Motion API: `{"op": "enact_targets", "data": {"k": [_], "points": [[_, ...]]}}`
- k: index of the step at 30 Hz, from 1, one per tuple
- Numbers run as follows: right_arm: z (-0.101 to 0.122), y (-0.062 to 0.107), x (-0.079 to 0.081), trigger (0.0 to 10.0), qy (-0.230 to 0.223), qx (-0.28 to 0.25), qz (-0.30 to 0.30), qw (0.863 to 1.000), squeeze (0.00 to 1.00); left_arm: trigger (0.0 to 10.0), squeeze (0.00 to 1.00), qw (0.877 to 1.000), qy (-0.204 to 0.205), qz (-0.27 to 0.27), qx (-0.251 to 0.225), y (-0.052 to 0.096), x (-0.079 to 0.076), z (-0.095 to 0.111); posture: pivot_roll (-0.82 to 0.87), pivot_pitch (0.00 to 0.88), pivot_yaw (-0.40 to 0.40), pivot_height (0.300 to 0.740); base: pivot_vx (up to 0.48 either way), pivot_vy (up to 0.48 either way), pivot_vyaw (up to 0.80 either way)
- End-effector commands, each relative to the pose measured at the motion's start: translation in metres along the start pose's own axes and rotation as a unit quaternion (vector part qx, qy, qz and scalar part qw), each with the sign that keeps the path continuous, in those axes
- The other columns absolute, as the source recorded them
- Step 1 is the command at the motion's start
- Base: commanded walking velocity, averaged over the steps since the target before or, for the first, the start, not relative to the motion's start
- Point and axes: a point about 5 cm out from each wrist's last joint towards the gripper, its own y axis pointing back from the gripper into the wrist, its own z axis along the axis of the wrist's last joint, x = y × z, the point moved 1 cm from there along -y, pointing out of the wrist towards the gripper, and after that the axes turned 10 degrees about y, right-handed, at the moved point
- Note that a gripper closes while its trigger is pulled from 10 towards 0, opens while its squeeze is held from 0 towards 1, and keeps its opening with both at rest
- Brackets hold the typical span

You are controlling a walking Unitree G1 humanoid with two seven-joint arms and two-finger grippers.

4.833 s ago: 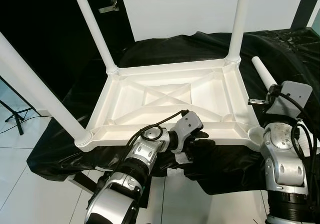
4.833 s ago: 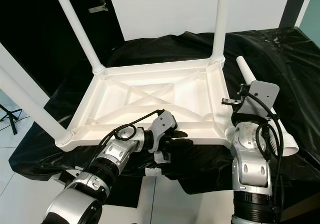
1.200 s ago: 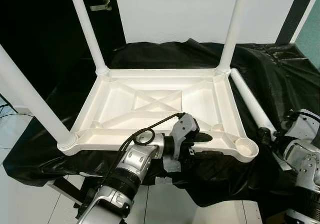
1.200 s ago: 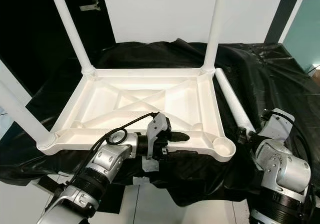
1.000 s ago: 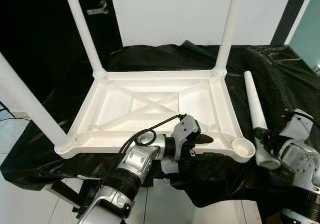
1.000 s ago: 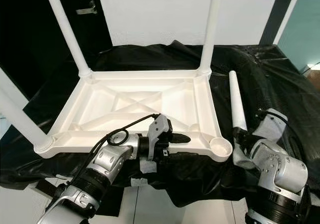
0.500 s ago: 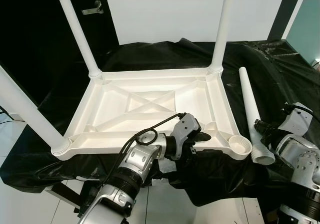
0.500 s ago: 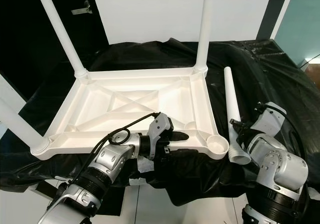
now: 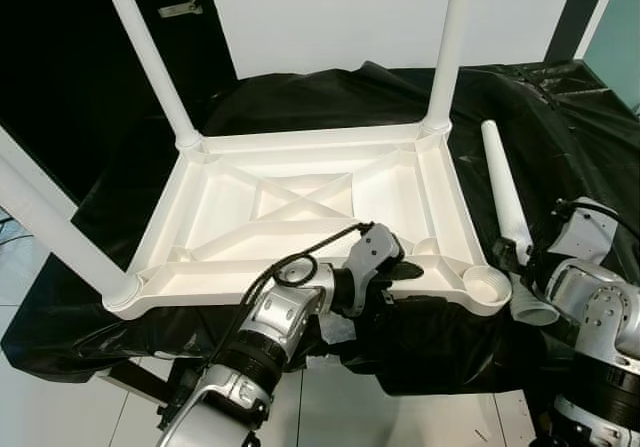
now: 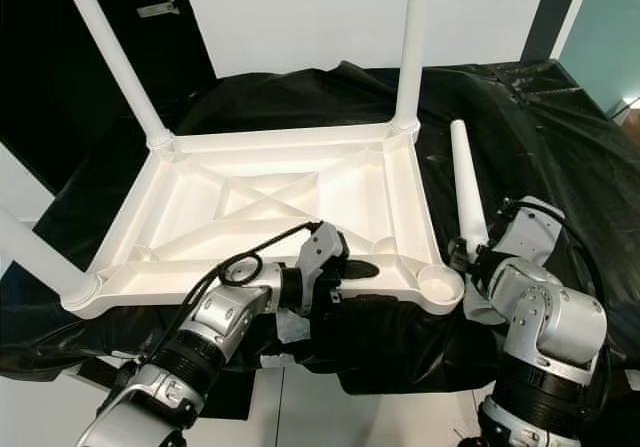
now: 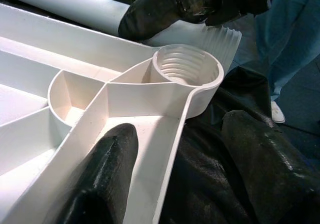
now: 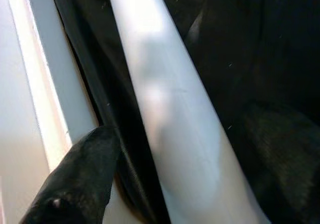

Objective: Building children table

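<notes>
Right end effector (image 10: 478,257) open around fourth white plastic leg (image 10: 464,189), now swung nearer empty threaded socket (image 11: 187,69); left end effector (image 9: 400,269) open astride upturned white tabletop (image 9: 300,207) rim.

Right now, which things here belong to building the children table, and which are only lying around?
For the job:
- upturned white tabletop
- three fitted legs
- empty threaded socket
- loose leg, between right tool's open fingers
- left tool, open astride the tabletop rim

Just there:
- black cloth
- door handle
</notes>
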Motion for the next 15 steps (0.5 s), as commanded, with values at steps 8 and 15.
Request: {"op": "enact_targets", "data": {"k": [8, 15], "points": [[-0.041, -0.023, -0.017, 10.0, 0.051, 0.156, 0.013, 0.986, 0.00, 10.0, 0.00, 0.999, 0.010, 0.039, 0.023, -0.004, 0.006, -0.005, -0.21, 0.000, 0.078, 0.740, 0.000, 0.000, 0.00], [-0.055, -0.024, -0.004, 1.9, 0.037, 0.180, 0.029, 0.983, 0.00, 10.0, 0.00, 0.998, 0.020, 0.046, 0.027, -0.003, 0.006, -0.008, -0.20, 0.000, 0.078, 0.740, 0.000, 0.000, 0.00]]}}
